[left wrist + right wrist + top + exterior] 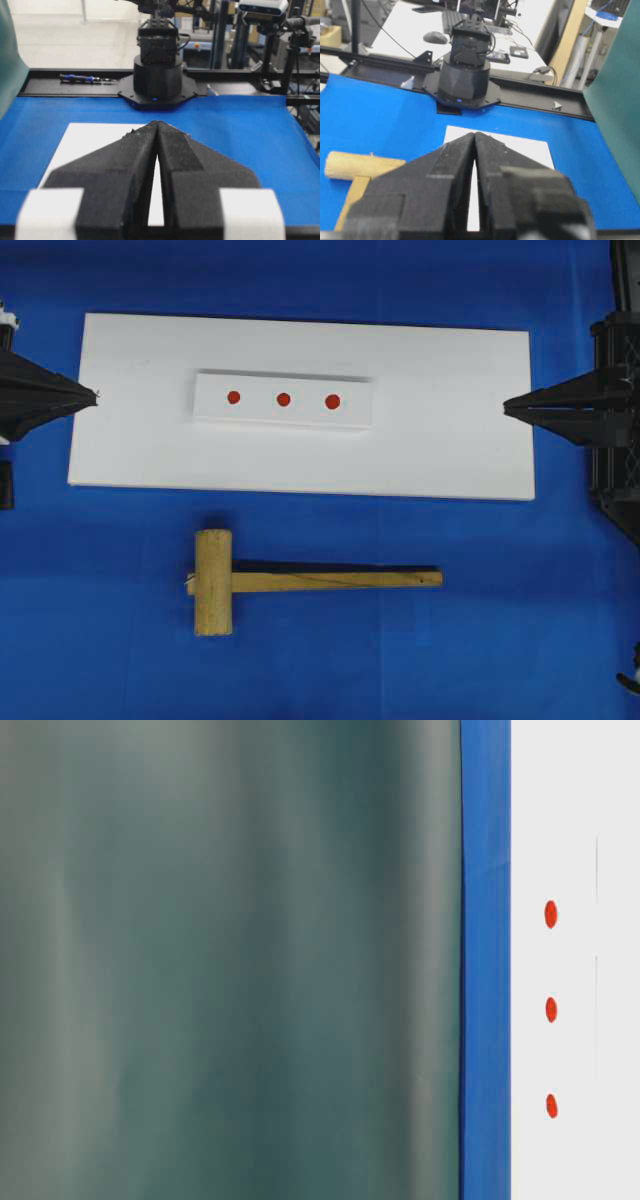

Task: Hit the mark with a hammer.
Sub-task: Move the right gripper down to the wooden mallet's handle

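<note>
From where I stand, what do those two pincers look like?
Both are matte black. Each pincer, left and right, is a pair of flat wedges tapering to a sharp tip. The left fingers carry white tape patches at their wide ends. The right arm has lattice-patterned black bracing.

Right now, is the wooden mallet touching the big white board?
Apart. The overhead view shows the wooden mallet lying on the blue cloth below the white board, with a plain band of blue between the mallet's head and the board's near edge.
</note>
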`<act>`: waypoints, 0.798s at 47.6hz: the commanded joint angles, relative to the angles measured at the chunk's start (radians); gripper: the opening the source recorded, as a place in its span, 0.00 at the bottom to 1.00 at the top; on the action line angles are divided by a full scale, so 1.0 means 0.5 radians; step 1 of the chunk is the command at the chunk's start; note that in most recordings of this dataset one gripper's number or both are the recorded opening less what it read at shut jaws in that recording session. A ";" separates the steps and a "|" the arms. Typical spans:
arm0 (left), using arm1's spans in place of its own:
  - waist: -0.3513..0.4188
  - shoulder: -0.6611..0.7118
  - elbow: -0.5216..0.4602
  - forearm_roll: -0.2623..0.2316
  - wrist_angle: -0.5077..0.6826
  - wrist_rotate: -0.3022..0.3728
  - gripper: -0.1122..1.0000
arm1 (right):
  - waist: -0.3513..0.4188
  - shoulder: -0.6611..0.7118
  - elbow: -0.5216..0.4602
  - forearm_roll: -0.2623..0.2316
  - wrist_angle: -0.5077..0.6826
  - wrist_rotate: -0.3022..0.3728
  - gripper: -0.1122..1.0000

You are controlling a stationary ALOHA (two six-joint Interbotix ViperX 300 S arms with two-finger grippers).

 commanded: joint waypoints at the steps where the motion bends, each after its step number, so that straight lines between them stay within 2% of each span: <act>1: -0.006 0.015 -0.034 -0.006 0.021 -0.012 0.10 | 0.049 0.040 -0.046 0.009 0.000 0.009 0.10; 6: -0.006 0.015 -0.034 -0.009 0.049 -0.012 0.10 | 0.184 0.129 -0.107 0.012 0.104 0.028 0.05; 15: -0.003 0.006 -0.034 -0.006 0.074 -0.012 0.10 | 0.420 0.417 -0.255 0.034 0.190 0.166 0.05; 27: 0.000 0.006 -0.021 -0.006 0.098 -0.009 0.10 | 0.469 0.954 -0.451 0.037 0.196 0.344 0.07; 32: -0.003 0.006 -0.012 -0.009 0.104 -0.012 0.10 | 0.482 1.175 -0.558 0.040 0.212 0.420 0.16; 36: -0.003 0.003 -0.009 -0.006 0.114 -0.012 0.10 | 0.503 1.374 -0.660 0.040 0.239 0.472 0.32; 38: -0.003 0.006 -0.006 -0.006 0.117 -0.012 0.10 | 0.509 1.463 -0.703 0.040 0.245 0.491 0.42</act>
